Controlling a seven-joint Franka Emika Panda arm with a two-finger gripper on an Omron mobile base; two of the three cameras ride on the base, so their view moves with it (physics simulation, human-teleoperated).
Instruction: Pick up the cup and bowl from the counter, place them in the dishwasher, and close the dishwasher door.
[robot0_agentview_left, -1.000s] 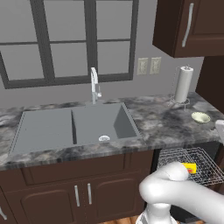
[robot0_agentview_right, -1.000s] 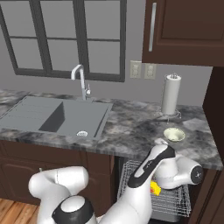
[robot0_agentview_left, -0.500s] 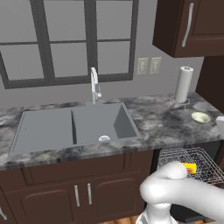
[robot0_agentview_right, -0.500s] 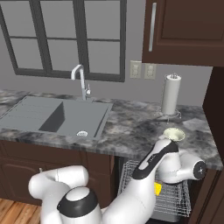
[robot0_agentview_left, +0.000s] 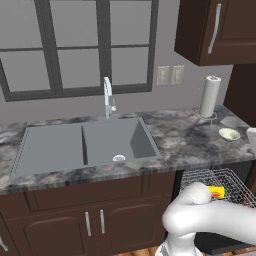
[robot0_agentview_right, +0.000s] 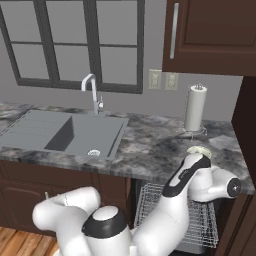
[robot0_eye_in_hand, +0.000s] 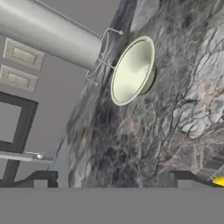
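End effector (robot0_eye_in_hand: 111, 177) released and empty, fingertips spread wide, aimed across the counter (robot0_eye_in_hand: 175, 109) at the bowl (robot0_eye_in_hand: 131, 70) beside the paper-towel roll (robot0_eye_in_hand: 48, 33), likely lining up a grasp. Cup (robot0_agentview_left: 216, 192) already lodged in the dishwasher (robot0_agentview_left: 210, 187) rack, below the counter edge; dishwasher door not yet closed.

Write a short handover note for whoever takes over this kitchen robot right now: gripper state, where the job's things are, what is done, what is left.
Gripper: open, holding nothing, pointed at the bowl.
Small pale cream-white bowl: on the marbled grey stone counter, beside the white paper-towel roll.
Small bright yellow cup: already in the dishwasher's silver wire rack, which is pulled out.
Done: cup loaded.
Left: grasp the bowl, put it in the rack, close the dishwasher door.
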